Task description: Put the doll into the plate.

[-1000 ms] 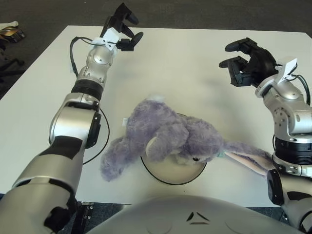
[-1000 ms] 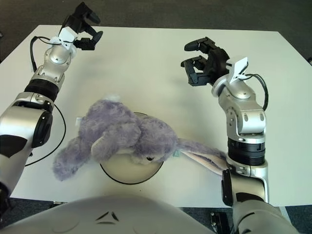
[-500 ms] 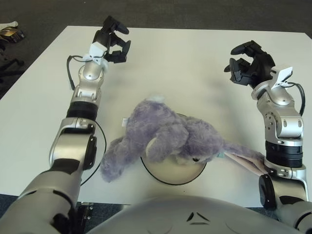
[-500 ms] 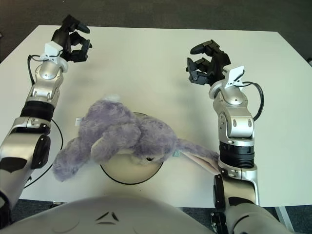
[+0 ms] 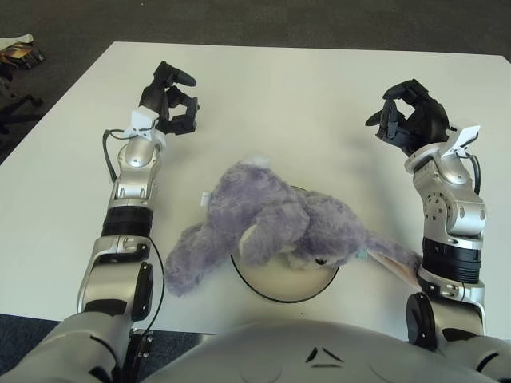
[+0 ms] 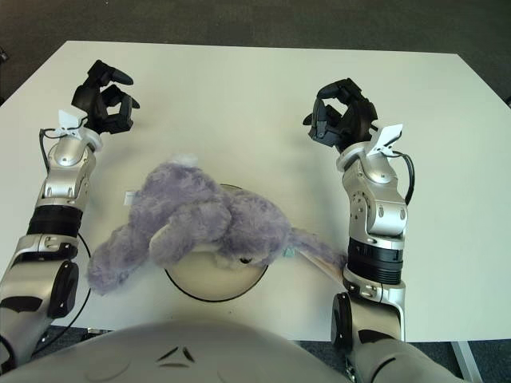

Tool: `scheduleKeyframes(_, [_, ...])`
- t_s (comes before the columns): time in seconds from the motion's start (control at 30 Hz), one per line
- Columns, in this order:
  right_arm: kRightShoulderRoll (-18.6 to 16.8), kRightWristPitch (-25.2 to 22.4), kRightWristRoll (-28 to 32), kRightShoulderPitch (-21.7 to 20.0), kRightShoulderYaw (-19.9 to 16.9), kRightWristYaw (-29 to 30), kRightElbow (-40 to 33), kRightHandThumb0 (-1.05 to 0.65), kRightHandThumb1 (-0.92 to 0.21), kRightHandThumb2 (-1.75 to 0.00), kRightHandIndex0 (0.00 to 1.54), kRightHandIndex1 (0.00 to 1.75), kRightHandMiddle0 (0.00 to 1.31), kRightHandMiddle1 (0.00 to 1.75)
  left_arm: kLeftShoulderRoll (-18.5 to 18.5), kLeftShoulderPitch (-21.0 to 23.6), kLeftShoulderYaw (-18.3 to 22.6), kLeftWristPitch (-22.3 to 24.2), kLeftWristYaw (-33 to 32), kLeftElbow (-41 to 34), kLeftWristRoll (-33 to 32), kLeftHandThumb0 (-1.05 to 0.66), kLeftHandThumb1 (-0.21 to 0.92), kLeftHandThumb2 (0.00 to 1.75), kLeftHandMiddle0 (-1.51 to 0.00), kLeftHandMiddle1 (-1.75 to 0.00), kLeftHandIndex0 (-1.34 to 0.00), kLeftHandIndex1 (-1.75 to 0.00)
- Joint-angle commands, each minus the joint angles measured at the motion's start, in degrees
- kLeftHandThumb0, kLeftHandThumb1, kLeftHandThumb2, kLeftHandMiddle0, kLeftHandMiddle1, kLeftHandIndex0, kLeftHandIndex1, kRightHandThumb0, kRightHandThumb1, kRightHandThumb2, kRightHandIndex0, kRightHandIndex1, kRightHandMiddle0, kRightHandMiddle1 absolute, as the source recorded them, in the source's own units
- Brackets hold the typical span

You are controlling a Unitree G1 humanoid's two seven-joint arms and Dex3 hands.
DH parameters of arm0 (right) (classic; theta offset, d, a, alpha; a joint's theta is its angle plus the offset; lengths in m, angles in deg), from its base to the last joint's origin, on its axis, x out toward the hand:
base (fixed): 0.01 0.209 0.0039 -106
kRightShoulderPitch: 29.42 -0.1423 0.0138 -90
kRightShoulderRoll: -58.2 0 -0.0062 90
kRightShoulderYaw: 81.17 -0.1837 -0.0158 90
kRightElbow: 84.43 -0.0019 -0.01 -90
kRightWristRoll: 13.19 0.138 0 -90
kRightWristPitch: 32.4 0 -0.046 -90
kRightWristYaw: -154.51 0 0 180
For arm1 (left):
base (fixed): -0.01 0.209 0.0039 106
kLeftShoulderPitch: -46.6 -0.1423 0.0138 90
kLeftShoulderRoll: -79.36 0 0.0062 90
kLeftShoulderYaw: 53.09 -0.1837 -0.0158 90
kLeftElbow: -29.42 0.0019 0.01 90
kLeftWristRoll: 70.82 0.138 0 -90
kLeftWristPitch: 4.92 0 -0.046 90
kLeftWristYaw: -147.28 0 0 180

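A purple plush doll (image 5: 267,223) lies face down across a round pale plate (image 5: 281,281) near the table's front edge. Its body covers most of the plate; its legs trail off to the left and one long ear (image 5: 395,262) stretches right, toward my right forearm. My left hand (image 5: 169,102) is raised over the table to the doll's upper left, fingers loosely curled around nothing. Up and to the right of the doll is my right hand (image 5: 406,118), also holding nothing, its fingers curled inward. Neither hand touches the doll.
The white table (image 5: 295,104) stretches back behind the doll. A black cable (image 5: 157,259) loops on the table by my left forearm. Dark carpet lies beyond the table's edges.
The left arm has drawn back toward me; the left hand moved from the far edge to mid-table. The right hand's fingers have curled in more. The doll has not moved.
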Motion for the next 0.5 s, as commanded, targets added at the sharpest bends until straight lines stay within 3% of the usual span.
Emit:
scheduleKeyframes(0.0, [-1.6, 2.4, 3.1, 1.4, -1.4, -2.1, 2.2, -0.01, -0.27, -1.32, 0.7, 1.59, 0.44, 1.75, 1.9, -2.5, 1.5, 0.3, -0.9, -1.9, -2.0, -0.01, 0.44, 1.15, -0.58, -1.64, -0.28, -1.75])
scheduleKeyframes(0.2, [-2.5, 2.8, 6.0, 2.0, -2.4, -3.5, 3.3, -0.01, -0.21, -1.37, 0.77, 1.53, 0.48, 1.75, 4.0, -4.7, 3.3, 1.1, -0.8, -3.2, -4.9, -0.01, 0.42, 1.19, -0.6, -1.65, -0.29, -1.75])
scheduleKeyframes(0.47, [-2.6, 0.6, 9.8, 2.6, -4.1, -3.8, 2.8, -0.01, -0.15, -1.5, 0.75, 1.68, 0.53, 1.75, 5.3, -5.9, 4.3, 3.5, 0.0, -5.9, -7.4, -0.01, 0.39, 1.23, -0.62, -1.69, -0.29, -1.75])
